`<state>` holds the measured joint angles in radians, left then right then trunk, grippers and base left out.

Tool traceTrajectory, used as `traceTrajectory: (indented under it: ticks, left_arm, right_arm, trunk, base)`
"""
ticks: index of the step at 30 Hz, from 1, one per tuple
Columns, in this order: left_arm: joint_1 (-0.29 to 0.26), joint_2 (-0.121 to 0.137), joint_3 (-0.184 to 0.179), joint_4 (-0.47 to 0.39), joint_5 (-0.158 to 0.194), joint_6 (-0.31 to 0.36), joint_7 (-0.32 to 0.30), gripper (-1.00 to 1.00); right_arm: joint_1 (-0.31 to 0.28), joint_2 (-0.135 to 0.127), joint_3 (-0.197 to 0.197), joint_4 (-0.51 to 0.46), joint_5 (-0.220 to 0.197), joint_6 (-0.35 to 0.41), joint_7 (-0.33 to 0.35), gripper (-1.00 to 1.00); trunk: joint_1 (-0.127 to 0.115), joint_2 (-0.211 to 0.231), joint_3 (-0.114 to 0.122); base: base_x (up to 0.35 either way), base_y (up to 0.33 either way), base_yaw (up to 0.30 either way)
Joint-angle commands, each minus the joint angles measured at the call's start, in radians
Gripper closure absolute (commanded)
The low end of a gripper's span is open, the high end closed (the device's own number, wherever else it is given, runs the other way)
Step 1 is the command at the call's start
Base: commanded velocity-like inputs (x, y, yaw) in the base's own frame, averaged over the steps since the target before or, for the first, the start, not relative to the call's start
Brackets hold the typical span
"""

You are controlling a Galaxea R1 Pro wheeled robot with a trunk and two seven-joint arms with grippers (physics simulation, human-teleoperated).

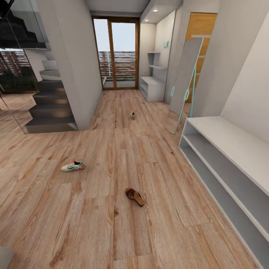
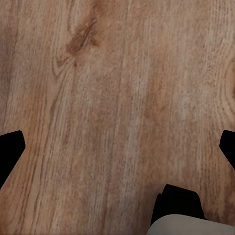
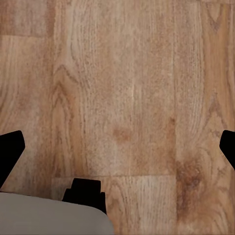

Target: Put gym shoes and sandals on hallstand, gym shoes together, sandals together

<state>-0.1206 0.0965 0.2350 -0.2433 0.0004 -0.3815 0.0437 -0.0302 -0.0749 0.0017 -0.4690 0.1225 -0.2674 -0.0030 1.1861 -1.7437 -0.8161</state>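
One white gym shoe (image 1: 73, 165) with green stripes lies on its sole on the corridor floor (image 1: 112, 231) at the left. The other gym shoe (image 1: 133, 116) sits far down the corridor, small and heel-on. A brown sandal (image 1: 135, 197) rests on the floor near the middle. The second sandal is out of view. The light-grey hallstand (image 1: 228, 138) runs along the right wall, its top and shelves bare. My left gripper (image 2: 117, 149) hangs open over bare planks, with black fingertips (image 2: 10, 152) far apart. My right gripper (image 3: 117, 149) is open over bare planks too.
A dark staircase (image 1: 50, 108) and a grey wall block stand at the left. A tall mirror (image 1: 186, 80) leans on the right wall beyond the hallstand. A small grey cabinet (image 1: 152, 87) under thin wall shelves sits by the glass door (image 1: 116, 54) at the corridor's end.
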Motion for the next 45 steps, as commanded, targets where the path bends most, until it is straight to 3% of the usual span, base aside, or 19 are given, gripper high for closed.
traceTrajectory:
  ticks: [1, 17, 31, 45]
  left_arm:
    - [-0.001, 0.000, -0.002, 0.001, 0.000, -0.003, 0.004, -1.00]
    - [-0.001, 0.000, -0.003, 0.001, 0.001, -0.003, 0.004, -1.00]
    - [-0.001, 0.000, -0.003, 0.001, 0.002, -0.003, 0.004, -1.00]
    - [-0.001, 0.000, -0.003, 0.001, 0.007, -0.003, 0.004, -1.00]
  right_arm:
    - [0.000, 0.000, -0.001, 0.000, 0.007, -0.003, -0.001, -1.00]
    - [0.000, 0.000, -0.006, -0.002, 0.009, -0.003, -0.002, -1.00]
    - [0.000, 0.001, -0.008, -0.005, 0.008, -0.003, -0.002, -1.00]
    - [0.000, 0.001, -0.008, -0.005, 0.008, -0.003, -0.002, -1.00]
  trunk:
    - [0.000, 0.000, -0.001]
    - [0.000, 0.000, -0.001]
    - [0.000, 0.000, -0.002]
    - [0.000, 0.000, -0.015]
  base:
    - [0.000, 0.000, 0.000]
    - [0.042, -0.007, 0.000]
    - [0.257, -0.109, 0.016]
    - [0.304, -0.088, 0.151]
